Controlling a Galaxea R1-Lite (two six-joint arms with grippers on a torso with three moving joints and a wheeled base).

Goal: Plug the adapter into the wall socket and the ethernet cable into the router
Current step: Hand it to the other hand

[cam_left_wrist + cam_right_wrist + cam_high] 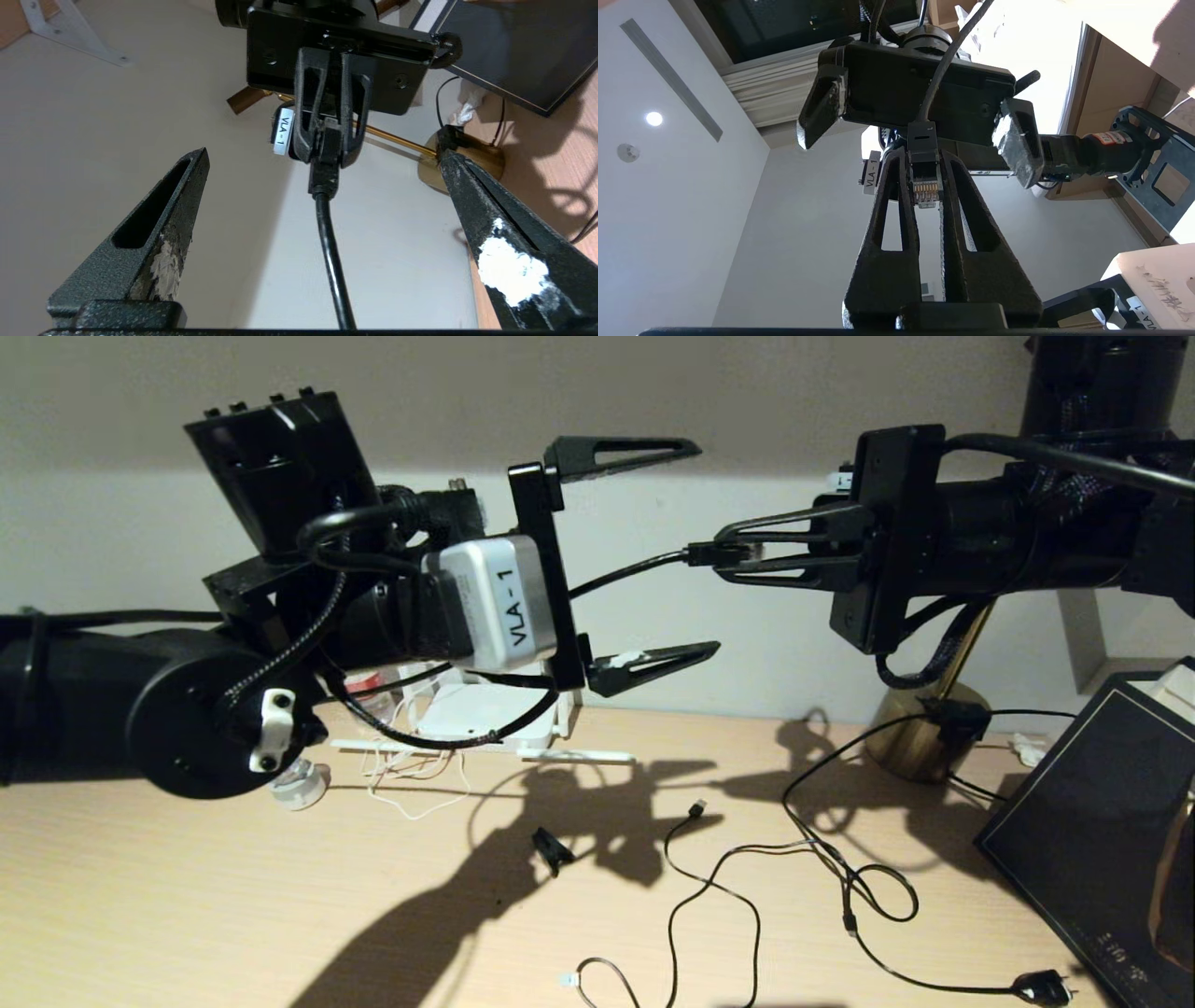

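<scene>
Both grippers are raised above the table and face each other. My right gripper (721, 554) (924, 156) is shut on the clear connector (926, 189) of the ethernet cable (625, 569) (329, 242). The black cable runs from it back between the wide-apart fingers (154, 233) of my open left gripper (708, 546) (323, 155), which touches nothing. The white router (467, 709) lies on the table behind the left arm, with more than one stick antenna (579, 756) showing. A thin white cord (411, 789) lies beside it. The adapter cube and the wall socket are out of view.
A brass lamp base (924, 737) stands at the back right, next to a dark flat box (1102, 821). On the table lie a small black clip (551, 849), a thin black USB cable (719, 877) and a lamp cord ending in a black plug (1041, 987).
</scene>
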